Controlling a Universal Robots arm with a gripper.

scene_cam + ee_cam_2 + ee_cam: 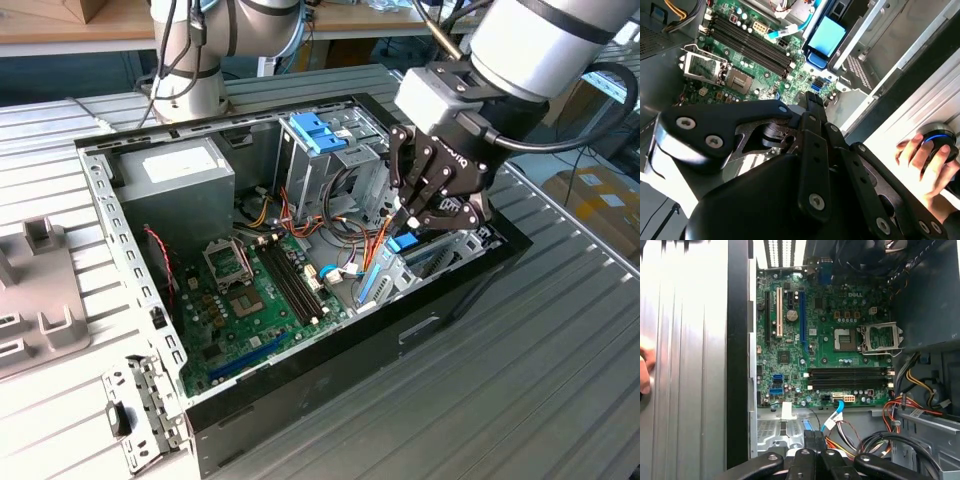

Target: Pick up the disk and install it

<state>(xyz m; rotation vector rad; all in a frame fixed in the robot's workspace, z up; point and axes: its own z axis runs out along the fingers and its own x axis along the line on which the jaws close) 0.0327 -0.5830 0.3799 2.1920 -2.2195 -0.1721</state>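
We see the gripper (pixel 412 218) about level with the top of the open computer case (pixel 300 395), toward the exterior view's right at mid height. It is tipped down over the drive bay in the case's front corner. In the second wrist view its fingers (pixel 812 107) lie pressed together with nothing between them, so we read the hand as closed and empty.

The disk (pixel 403 243) sits just beneath the fingertips, down in that bay and beside the motherboard (pixel 255 290). In the second wrist view it appears as a bright blue-framed plate between the bay's metal rails, with its darker tab turned toward the gripper. Lying flat there, it looks to us as if it has been set into its slot. Closed fingers above it would suit pressing rather than grasping. We cannot tell whether the tips touch it, or whether it is fully seated, because the gripper's own body hides the contact.

A person's hand (pixel 922 160) rests on a round controller (pixel 940 137) on the table outside the case wall, probably guiding the arm.
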